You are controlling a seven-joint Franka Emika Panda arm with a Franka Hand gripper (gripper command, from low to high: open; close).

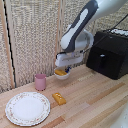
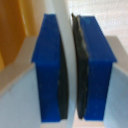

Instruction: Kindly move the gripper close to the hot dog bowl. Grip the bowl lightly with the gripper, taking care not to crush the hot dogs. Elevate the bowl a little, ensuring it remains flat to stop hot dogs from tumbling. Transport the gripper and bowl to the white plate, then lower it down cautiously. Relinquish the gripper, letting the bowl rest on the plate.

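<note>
My gripper [image 1: 64,69] hangs under the white arm at the back of the wooden table. It is shut on the rim of the hot dog bowl [image 1: 61,76], a small white bowl with orange-yellow hot dogs [image 1: 60,72] inside. The bowl looks level; I cannot tell whether it rests on the table or hangs above it. In the wrist view, the two blue fingers [image 2: 50,60] of the gripper [image 2: 70,70] pinch the thin white bowl wall [image 2: 64,20]. The white plate [image 1: 27,108] with a patterned rim lies empty at the front, toward the exterior view's left.
A pink cup [image 1: 40,81] stands between the bowl and the plate. A yellow-orange block [image 1: 59,98] lies on the table to the right of the plate. A black box appliance [image 1: 107,52] stands at the back right. A woven screen closes off the back.
</note>
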